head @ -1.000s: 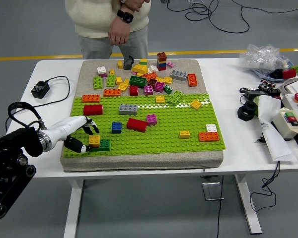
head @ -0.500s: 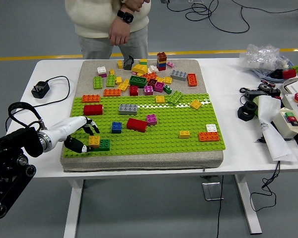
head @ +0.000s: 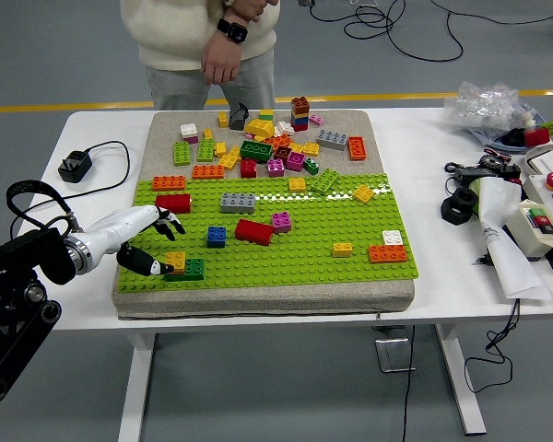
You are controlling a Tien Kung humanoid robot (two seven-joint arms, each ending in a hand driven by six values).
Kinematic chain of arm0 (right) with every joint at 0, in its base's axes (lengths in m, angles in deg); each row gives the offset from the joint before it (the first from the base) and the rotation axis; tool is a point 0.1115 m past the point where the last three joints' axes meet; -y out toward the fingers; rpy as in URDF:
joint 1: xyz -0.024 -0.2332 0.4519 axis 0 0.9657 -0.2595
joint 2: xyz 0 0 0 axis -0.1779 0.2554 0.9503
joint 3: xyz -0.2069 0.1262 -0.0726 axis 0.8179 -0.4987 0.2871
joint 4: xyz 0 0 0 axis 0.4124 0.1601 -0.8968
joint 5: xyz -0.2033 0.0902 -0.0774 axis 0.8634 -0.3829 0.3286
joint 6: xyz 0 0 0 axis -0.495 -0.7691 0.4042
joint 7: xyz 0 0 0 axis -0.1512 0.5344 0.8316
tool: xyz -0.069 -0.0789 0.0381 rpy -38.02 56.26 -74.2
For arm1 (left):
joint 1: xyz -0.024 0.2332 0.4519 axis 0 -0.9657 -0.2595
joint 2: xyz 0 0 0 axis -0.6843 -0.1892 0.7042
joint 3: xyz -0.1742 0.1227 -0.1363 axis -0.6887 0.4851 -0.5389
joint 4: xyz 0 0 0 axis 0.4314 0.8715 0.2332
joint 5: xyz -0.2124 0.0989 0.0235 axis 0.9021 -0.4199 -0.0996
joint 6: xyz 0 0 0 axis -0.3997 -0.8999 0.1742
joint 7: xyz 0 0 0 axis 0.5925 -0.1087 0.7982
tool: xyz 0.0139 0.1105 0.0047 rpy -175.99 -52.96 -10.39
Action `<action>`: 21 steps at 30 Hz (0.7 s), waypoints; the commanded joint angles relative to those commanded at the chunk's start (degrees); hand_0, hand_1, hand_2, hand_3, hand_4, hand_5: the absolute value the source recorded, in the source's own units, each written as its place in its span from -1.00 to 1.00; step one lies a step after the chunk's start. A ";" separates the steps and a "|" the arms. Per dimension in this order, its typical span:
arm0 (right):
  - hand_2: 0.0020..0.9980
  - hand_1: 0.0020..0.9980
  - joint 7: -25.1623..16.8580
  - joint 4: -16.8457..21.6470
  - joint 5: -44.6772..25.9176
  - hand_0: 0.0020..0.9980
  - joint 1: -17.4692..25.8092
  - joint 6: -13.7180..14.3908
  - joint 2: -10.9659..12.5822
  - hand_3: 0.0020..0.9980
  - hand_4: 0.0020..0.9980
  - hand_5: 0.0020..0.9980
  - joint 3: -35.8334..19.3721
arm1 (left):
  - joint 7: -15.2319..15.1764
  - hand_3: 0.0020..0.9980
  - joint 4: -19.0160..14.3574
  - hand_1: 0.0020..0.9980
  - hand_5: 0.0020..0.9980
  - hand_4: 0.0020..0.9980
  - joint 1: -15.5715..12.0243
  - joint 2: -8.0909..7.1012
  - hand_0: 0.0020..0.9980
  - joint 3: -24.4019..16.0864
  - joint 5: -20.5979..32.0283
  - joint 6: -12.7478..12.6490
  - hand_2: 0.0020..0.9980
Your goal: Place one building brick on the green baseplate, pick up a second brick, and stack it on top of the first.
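Note:
The green baseplate [head: 304, 262] lies on a beige pad and carries several scattered bricks. Near its front left corner a small yellow brick [head: 175, 261] sits at the left end of a dark green brick [head: 195, 269], seemingly on top of it. My left hand [head: 169, 245] is just left of this pair, open with fingers spread. Its thumb tip is close beside the yellow brick and its fingers [head: 173, 222] are raised above and behind it. Nothing is in the hand. A blue brick [head: 217, 237] and a red brick [head: 253, 231] stand nearby on the plate.
Several loose bricks [head: 258, 143] are heaped on the pad behind the plate. A person stands at the far side with one hand [head: 223, 61] hanging. A black power adapter [head: 75, 166] lies at left. Black parts and a control box [head: 539, 221] lie at right.
My left hand has drawn back to the left and its fingers have lifted off the yellow brick, which stays in place on the plate.

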 joint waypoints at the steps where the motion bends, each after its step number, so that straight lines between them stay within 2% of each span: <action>1: 0.48 0.41 0.01 0.00 0.01 0.54 0.00 0.00 0.00 0.49 1.00 0.25 0.00 | 0.02 0.39 -0.41 0.47 -0.67 0.91 -0.10 -0.12 0.73 -0.21 -0.06 0.09 0.45; 3: 0.48 0.41 0.01 0.00 0.00 0.54 0.04 -0.01 -0.01 0.49 1.00 0.25 -0.01 | 0.13 0.39 -1.42 0.47 -0.67 0.91 -0.45 -0.42 0.73 -0.57 -0.21 0.22 0.45; 4: 0.47 0.41 0.02 0.00 -0.03 0.54 0.10 -0.01 -0.03 0.49 1.00 0.25 0.01 | 0.22 0.38 -2.26 0.53 -0.50 1.00 -0.84 -0.72 0.82 -0.85 -0.31 0.27 0.54; 9: 0.47 0.41 0.04 0.00 -0.11 0.54 0.25 -0.03 -0.09 0.49 1.00 0.25 0.03 | 0.39 0.38 -4.53 0.53 -0.50 1.00 -2.04 -1.86 0.82 -1.23 -1.14 0.93 0.54; 10: 0.48 0.41 0.03 0.00 -0.14 0.54 0.27 -0.02 -0.10 0.49 1.00 0.25 0.05 | 0.31 0.28 -4.96 0.67 -0.20 1.00 -2.42 -2.17 0.94 -1.22 -0.91 1.06 0.67; 15: 0.48 0.41 0.03 0.00 -0.24 0.54 0.28 -0.04 -0.13 0.49 1.00 0.25 0.14 | -0.11 0.28 -5.39 0.67 -0.20 1.00 -3.14 -2.57 0.94 -1.06 -0.94 1.23 0.67; 16: 0.48 0.41 0.03 0.00 -0.26 0.53 0.29 -0.04 -0.14 0.49 1.00 0.25 0.15 | -0.16 0.20 -5.33 0.97 -0.13 1.00 -3.24 -2.60 1.00 -0.96 -1.13 1.36 0.93; 21: 0.48 0.41 0.02 0.00 -0.33 0.53 0.25 -0.08 -0.19 0.49 1.00 0.25 0.21 | -0.65 0.20 -4.63 0.97 -0.13 1.00 -3.44 -2.55 1.00 -0.46 -1.83 2.38 0.93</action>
